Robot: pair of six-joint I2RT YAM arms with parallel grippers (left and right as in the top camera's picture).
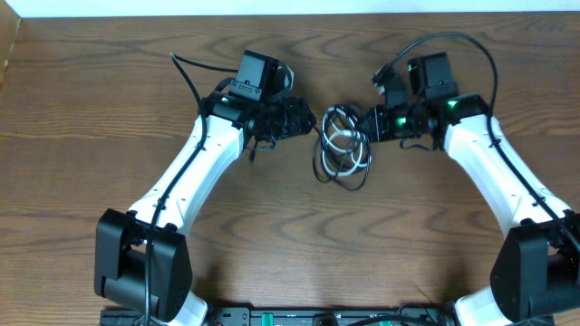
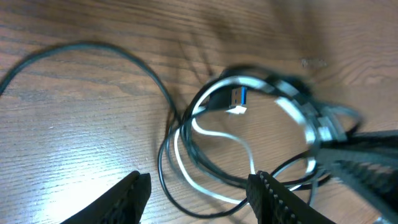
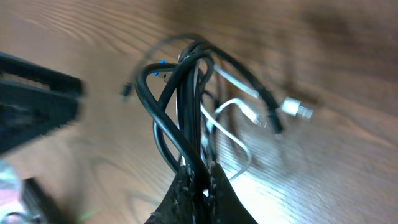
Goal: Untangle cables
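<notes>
The cables hang in the air as a tangled bundle of thin black and white loops mid-table, between the two arms. My right gripper is at the bundle's right edge. In the right wrist view it is shut on several black strands that rise from its tips. A silvery-white plug lies past them. My left gripper is at the bundle's left edge. In the left wrist view it stands open, with black and white loops hanging between its fingers. A blue-tipped plug sits inside the loops.
The thicker black cord of the left arm curves over the wooden table behind that arm. The right arm's cord arcs above its wrist. The table's far edge runs along the top.
</notes>
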